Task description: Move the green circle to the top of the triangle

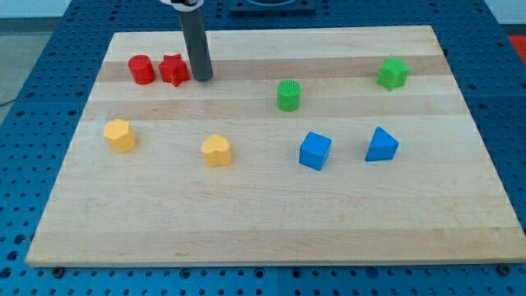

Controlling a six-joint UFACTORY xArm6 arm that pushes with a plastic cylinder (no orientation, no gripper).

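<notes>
The green circle (289,95) stands on the wooden board a little above the middle. The blue triangle (380,145) lies to its lower right, toward the view's right. My tip (202,78) rests on the board near the view's top left, just right of the red star (173,70) and far left of the green circle. It touches neither the green circle nor the triangle.
A red cylinder (141,69) sits left of the red star. A green star (393,73) is at the upper right. A blue cube (315,151) lies left of the triangle. A yellow hexagon (120,136) and a yellow heart (217,151) sit at the left.
</notes>
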